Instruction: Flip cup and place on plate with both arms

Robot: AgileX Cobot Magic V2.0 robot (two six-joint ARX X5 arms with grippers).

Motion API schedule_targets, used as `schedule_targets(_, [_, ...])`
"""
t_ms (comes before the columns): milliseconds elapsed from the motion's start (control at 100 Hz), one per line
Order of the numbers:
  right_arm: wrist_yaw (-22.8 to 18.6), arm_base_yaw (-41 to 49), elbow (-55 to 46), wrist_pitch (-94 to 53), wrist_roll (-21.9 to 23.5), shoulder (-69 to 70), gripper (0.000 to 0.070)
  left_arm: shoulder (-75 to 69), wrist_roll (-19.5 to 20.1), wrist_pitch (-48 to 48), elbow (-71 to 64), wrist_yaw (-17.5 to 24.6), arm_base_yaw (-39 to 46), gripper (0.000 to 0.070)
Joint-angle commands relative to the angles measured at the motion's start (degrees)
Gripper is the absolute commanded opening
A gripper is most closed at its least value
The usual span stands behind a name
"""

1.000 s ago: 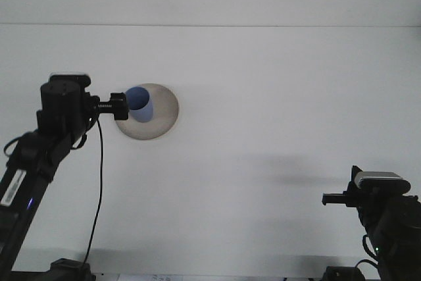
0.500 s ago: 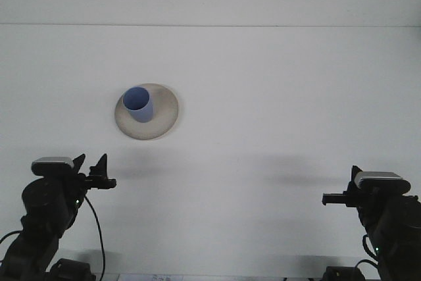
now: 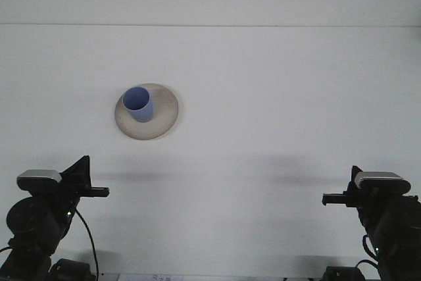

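The blue cup (image 3: 138, 104) stands upright, mouth up, on the beige plate (image 3: 164, 120). It sits toward the plate's left half, inside the rim. The plate rests flat on the white table (image 3: 276, 97), in the left-centre of the view.

Both arms are low at the near edge of the table, well apart from the plate and from each other. The left claw (image 3: 99, 191) is at the lower left, pointing away toward the far side of the table. It has hold of nothing; its fingers show closed together as a dark wedge. The right claw (image 3: 331, 198) is at the lower right, pointing away toward the far side. It also has hold of nothing, and its fingers are likewise closed together.

A black cable (image 3: 85, 241) hangs beside the left arm.
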Motion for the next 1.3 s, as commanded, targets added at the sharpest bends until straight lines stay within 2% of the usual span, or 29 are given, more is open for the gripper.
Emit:
schedule_targets(0, [0.0,0.1,0.4,0.6,0.6,0.1,0.0,-0.1,-0.3,0.5,0.3,0.2,0.0,0.0011])
schedule_targets(470, [0.0,0.1,0.4,0.6,0.6,0.1,0.0,-1.6,0.5,2.0,0.2,0.2,0.0,0.0011])
schedule_targets(580, [0.0,0.1,0.4,0.6,0.6,0.1,0.0,-3.1,3.6,4.7,-1.0,0.2,0.3,0.0012])
schedule_targets(850, [0.0,0.1,0.4,0.6,0.6,0.1,0.0,-14.1,4.2,18.6,-15.8,0.2,3.2,0.0012])
schedule_targets(1050, [0.0,0.1,0.4,0.6,0.6,0.1,0.0,-22.7,4.2,20.7,-26.7,1.9,4.8,0.0012])
schedule_targets(1290, [0.0,0.1,0.4,0.6,0.6,0.1,0.0,-22.5,3.6,24.7,-32.3,2.6,4.9,0.0012])
